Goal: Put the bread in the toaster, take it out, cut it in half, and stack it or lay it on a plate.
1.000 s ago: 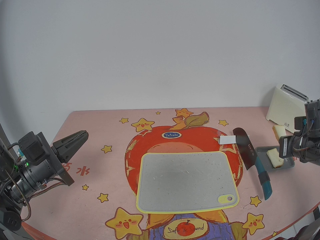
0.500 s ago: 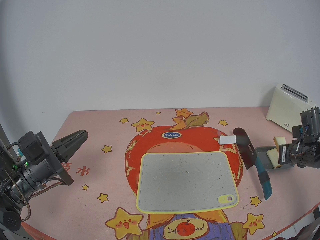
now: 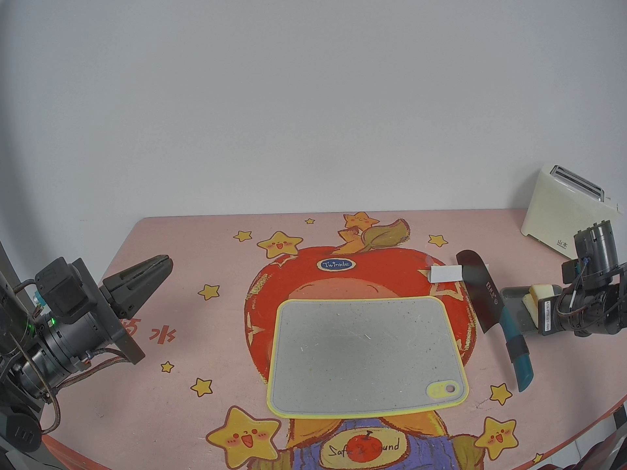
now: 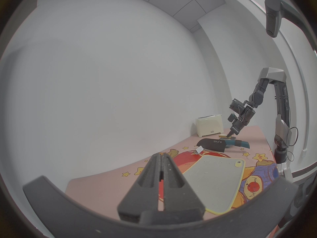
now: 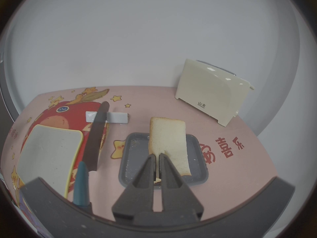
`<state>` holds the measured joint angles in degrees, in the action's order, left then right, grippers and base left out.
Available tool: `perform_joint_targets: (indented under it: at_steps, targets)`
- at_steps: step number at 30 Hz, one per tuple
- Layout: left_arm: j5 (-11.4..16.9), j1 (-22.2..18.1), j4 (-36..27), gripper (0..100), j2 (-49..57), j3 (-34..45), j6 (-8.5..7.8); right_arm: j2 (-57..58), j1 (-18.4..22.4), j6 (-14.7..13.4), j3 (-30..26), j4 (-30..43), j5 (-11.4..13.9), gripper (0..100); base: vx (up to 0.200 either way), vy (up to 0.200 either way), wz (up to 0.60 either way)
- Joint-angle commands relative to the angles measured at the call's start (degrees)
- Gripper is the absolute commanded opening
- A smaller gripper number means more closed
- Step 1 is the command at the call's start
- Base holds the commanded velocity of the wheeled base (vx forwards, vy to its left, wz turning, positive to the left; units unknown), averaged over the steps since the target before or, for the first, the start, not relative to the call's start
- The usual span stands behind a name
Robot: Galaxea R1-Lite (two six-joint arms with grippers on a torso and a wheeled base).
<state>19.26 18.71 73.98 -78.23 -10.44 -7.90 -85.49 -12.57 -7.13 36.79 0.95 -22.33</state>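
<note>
From the head view, the left pincer (image 3: 163, 266) hangs over the tabletop's (image 3: 196, 334) left edge with its 2 fingers pressed together, holding nothing. Far right, the right pincer (image 3: 532, 307) sits low at the grey tray (image 3: 511, 294), against the bread slice (image 3: 538, 293), with the toaster (image 3: 565, 213) behind it. In the left wrist view, the pincer's own fingers (image 4: 171, 172) show only a thin slit. In the right wrist view, the right pincer (image 5: 158, 159) is almost fully closed on the slice's near edge. The held slice is above another in the tray, its far end jutting past the far rim, and the knife (image 5: 95, 136) lies beside it.
</note>
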Motion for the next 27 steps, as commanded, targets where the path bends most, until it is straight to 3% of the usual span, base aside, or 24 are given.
perform_joint_targets:
  at_steps: [1,20,21,27]
  targets:
    - [0.0,0.0,0.0,0,-0.2,0.0,-0.01,-0.8,1.0,0.7,-0.1,-0.2,0.0,0,0.000,0.000,0.00]
    - [0.0,0.0,0.0,0,-0.3,0.1,-0.01,-1.0,1.5,0.9,-0.2,-0.4,1.1,0,0.000,0.000,0.00]
    - [0.0,0.0,0.0,0,-0.3,0.1,-0.01,-1.0,1.5,0.8,-0.1,-0.4,1.1,100,0.000,0.000,0.00]
    - [0.0,0.0,0.0,0,-0.3,0.2,-0.01,-0.9,1.4,0.8,0.0,-0.4,1.1,100,0.000,0.000,0.00]
